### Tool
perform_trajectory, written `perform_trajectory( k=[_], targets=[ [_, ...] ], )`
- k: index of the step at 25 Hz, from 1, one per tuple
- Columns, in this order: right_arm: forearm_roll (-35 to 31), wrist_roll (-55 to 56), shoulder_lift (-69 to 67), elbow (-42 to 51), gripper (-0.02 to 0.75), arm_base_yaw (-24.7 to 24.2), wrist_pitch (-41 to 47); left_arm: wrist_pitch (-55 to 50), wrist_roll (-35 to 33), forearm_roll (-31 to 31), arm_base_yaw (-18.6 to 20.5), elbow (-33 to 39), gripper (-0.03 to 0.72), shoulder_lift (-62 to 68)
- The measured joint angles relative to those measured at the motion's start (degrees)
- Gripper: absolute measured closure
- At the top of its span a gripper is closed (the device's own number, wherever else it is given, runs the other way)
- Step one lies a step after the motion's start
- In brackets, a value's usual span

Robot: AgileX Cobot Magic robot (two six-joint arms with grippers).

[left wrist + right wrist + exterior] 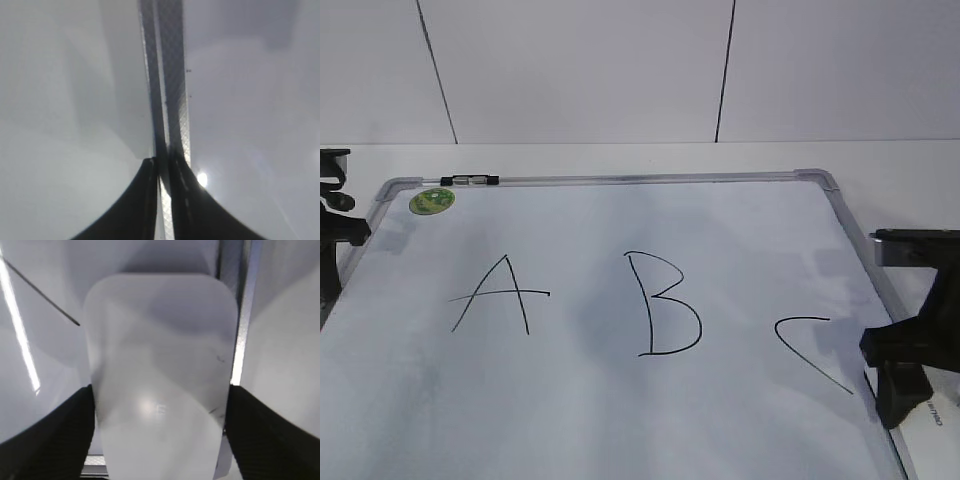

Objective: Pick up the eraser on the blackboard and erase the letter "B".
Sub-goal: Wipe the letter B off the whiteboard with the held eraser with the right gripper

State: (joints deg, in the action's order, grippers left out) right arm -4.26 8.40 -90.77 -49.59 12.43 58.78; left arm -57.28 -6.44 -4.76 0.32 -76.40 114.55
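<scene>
The blackboard (620, 430) is a white dry-erase board with a grey frame, lying flat. The letter "B" (646, 300) is drawn in thin black line at its middle, whole. My right gripper (900, 385) is low over the board's right frame. In the right wrist view its jaws (160, 390) are open on both sides of the white eraser (160, 365), which lies partly over the frame (240, 340). A corner of the eraser (932, 415) shows under that gripper. My left gripper (340, 225) is at the board's left edge, with its jaws (162, 165) shut and empty over the frame (170, 75).
A black "A" (500, 293) is left of the B and a black "C" (810, 362) is right of it, close to my right gripper. A green sticker (432, 201) and a small black-and-clear clip (470, 180) sit at the board's top left. A white wall stands behind.
</scene>
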Motion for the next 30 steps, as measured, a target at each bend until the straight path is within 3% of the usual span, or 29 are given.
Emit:
perform_trajectory(
  k=[12,30],
  targets=[
    [0.0,0.0,-1.8,-0.7,0.155,0.0,0.5,0.0,0.0,-0.1,0.0,0.0,0.65,0.0],
    [0.0,0.0,-1.8,-0.8,0.182,0.0,0.5,0.1,0.0,-0.1,0.0,0.0,0.65,0.0]
  ],
)
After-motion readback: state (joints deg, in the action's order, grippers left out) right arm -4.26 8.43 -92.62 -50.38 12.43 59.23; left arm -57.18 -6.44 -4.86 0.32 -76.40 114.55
